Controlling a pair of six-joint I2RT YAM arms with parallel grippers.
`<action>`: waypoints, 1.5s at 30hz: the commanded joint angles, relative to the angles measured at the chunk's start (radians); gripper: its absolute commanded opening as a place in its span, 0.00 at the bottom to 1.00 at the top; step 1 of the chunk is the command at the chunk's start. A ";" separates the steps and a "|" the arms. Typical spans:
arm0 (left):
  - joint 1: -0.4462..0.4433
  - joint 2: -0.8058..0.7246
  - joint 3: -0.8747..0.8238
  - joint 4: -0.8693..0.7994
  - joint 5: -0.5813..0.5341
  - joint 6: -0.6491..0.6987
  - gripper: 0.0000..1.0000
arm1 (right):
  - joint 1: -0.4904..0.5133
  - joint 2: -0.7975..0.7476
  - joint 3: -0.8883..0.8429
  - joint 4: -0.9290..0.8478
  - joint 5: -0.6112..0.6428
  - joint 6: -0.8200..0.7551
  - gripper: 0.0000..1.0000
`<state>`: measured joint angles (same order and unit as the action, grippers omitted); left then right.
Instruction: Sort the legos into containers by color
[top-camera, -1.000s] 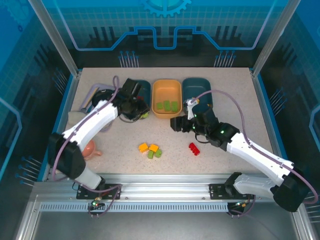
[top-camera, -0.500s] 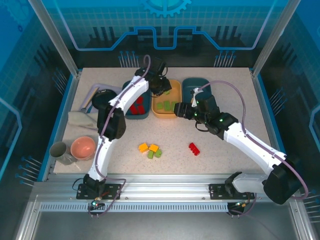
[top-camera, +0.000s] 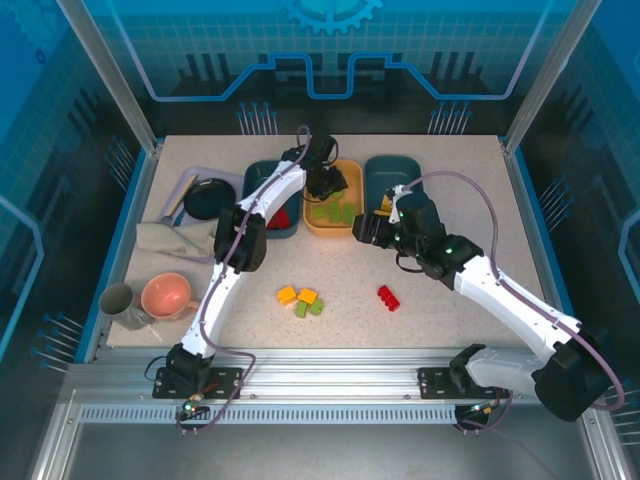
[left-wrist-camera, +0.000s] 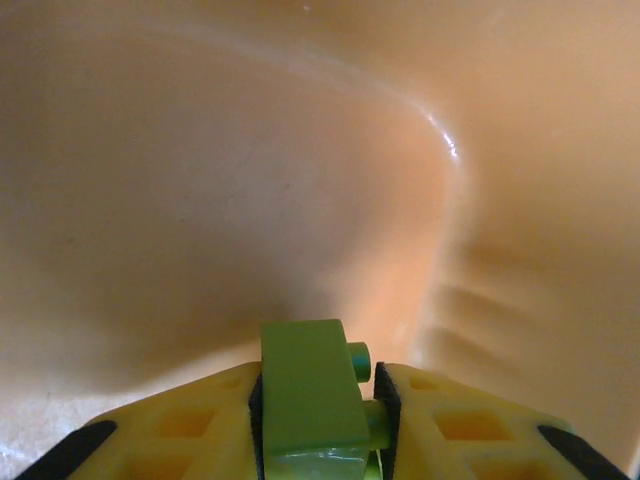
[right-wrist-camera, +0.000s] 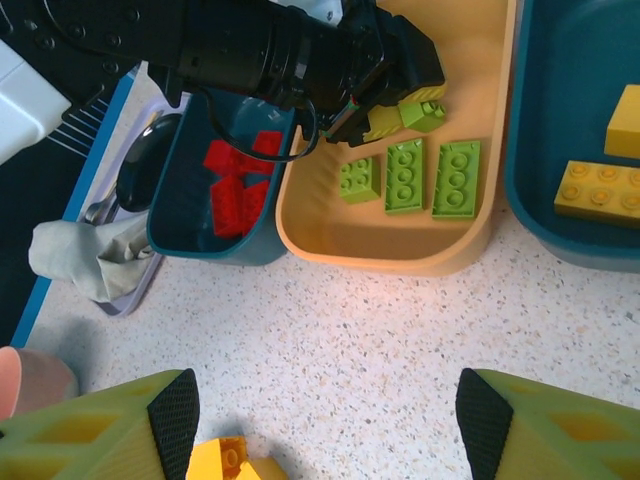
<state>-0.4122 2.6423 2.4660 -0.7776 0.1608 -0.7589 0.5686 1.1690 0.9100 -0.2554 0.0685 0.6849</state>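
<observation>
My left pincer (left-wrist-camera: 320, 412): closed on a green brick (left-wrist-camera: 305, 380), above the orange tray (right-wrist-camera: 400, 250).
My right pincer (right-wrist-camera: 325, 420): fingers wide apart, holding nothing, just in front of that tray.
Other green bricks (right-wrist-camera: 405, 178): three lying inside that tray.

A pale speckled bench (top-camera: 430, 320) sits inside glowing blue patterned panels (top-camera: 330, 60), framed by slanting aluminium posts (top-camera: 108, 75), with a metal rail (top-camera: 330, 385) along the near edge.

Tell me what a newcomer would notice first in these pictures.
The left gripper pinching a light green brick over the orange tray, where three green bricks already lie. Next, the red bricks in the teal tray left of it, and the loose bricks on the table's near side.
</observation>
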 joint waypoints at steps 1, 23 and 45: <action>0.005 -0.021 0.044 0.005 0.044 0.016 0.40 | -0.012 -0.023 -0.019 -0.015 -0.022 0.004 0.71; 0.030 -1.127 -0.983 0.006 -0.069 0.015 0.65 | 0.361 0.236 0.212 -0.294 0.088 -0.327 0.71; 0.029 -2.042 -1.595 -0.365 -0.270 -0.097 0.65 | 0.492 0.947 0.840 -0.621 0.011 -0.499 0.95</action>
<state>-0.3859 0.6220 0.8799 -1.0695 -0.0647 -0.8368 1.0515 2.0632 1.6779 -0.7982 0.0933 0.1673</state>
